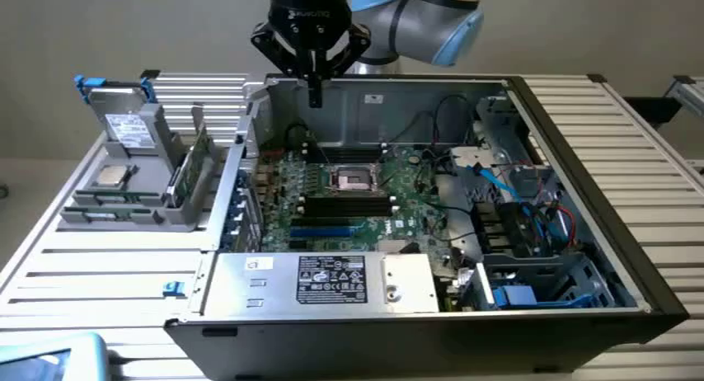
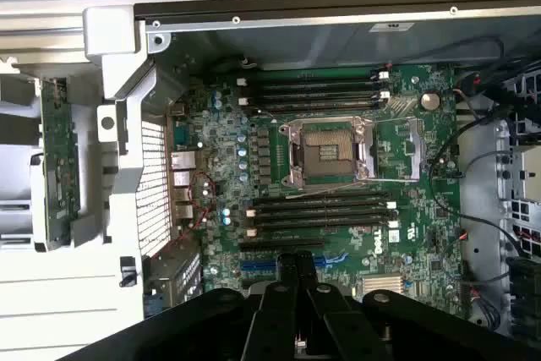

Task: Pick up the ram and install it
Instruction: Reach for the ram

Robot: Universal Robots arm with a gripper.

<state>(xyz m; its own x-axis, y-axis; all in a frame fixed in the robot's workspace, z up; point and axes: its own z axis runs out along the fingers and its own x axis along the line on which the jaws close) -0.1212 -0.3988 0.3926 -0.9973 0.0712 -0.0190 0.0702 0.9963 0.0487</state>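
Over the 12 o'clock wall of the open computer case (image 1: 418, 340), claw (image 1: 316, 99) hangs clenched, nothing in it. Ram (image 1: 181, 181) stands on edge in grey rack (image 1: 121, 220) on slatted surface (image 1: 99, 274), 9 o'clock of case, well apart from claw.

Green ram (image 1: 186, 178) upright (in gray holder (image 1: 110, 218))
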